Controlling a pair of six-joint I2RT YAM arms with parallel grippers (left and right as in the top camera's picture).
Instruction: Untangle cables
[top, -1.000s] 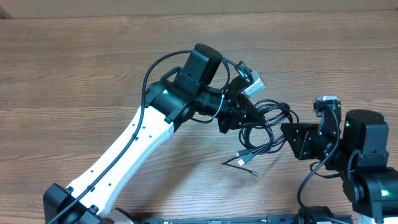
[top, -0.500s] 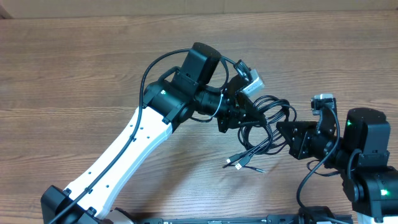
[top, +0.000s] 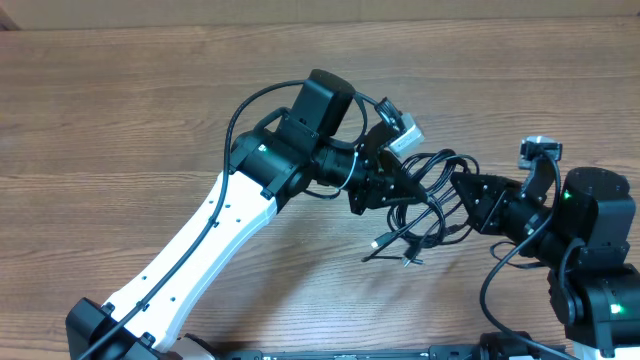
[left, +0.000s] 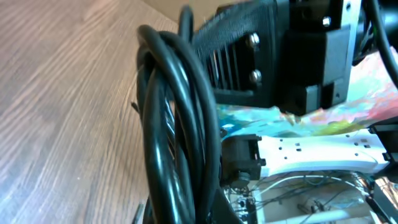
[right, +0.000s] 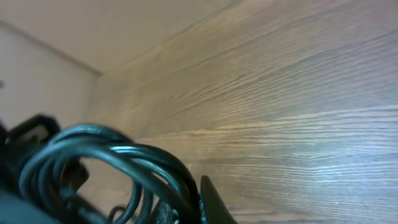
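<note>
The cables (top: 440, 163) are a bundle of thin black loops hanging high above the wooden table (top: 120, 110), between my two grippers. Their plug ends (top: 384, 241) dangle below, well above the table top. My left gripper (top: 398, 190) is shut on the bundle's left side, where the cables (left: 180, 124) fill the left wrist view. My right gripper (top: 462, 192) is shut on the right side. In the right wrist view the loops (right: 118, 155) press against one dark fingertip (right: 211, 202). The far side of each grip is hidden by cable.
The left arm's white link (top: 200, 250) runs from the near left corner toward the middle. The right arm's base (top: 600, 290) stands at the near right. Thicker black arm wires (top: 250, 110) arc over the left wrist.
The right gripper closed on the bundle and moved up and slightly toward the far side, the loops still hanging loose. The dangling plug ends shifted slightly. The left arm held still.
</note>
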